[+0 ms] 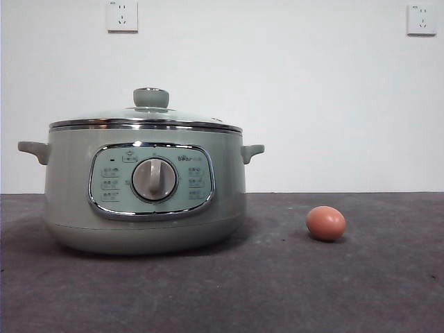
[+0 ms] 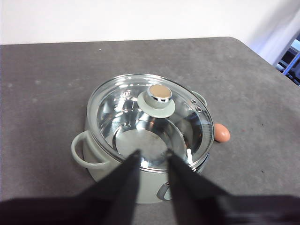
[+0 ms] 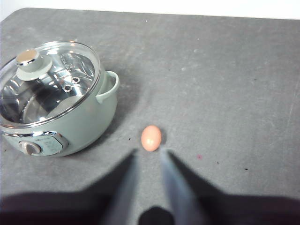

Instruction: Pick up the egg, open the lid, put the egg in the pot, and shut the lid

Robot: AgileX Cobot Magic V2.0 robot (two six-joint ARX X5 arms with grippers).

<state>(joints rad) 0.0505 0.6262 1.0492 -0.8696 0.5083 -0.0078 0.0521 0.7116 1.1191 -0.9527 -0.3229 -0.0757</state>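
Observation:
The pale green pot (image 1: pixel 146 191) stands on the grey table at the left of the front view, with the glass lid (image 1: pixel 146 118) shut on it and its green knob (image 1: pixel 151 97) on top. The reddish-brown egg (image 1: pixel 326 223) lies on the table to the pot's right. In the left wrist view my left gripper (image 2: pixel 152 153) is open, high above the lid (image 2: pixel 150 122), short of its knob (image 2: pixel 159 95). In the right wrist view my right gripper (image 3: pixel 149 153) is open above the table, with the egg (image 3: pixel 151 138) just beyond its tips. Neither gripper shows in the front view.
The grey table (image 1: pixel 277 291) runs to a white wall with two sockets (image 1: pixel 122 15). The left wrist view shows the table's far corner (image 2: pixel 243 44). The pot's side handle (image 3: pixel 110 86) points toward the egg's side.

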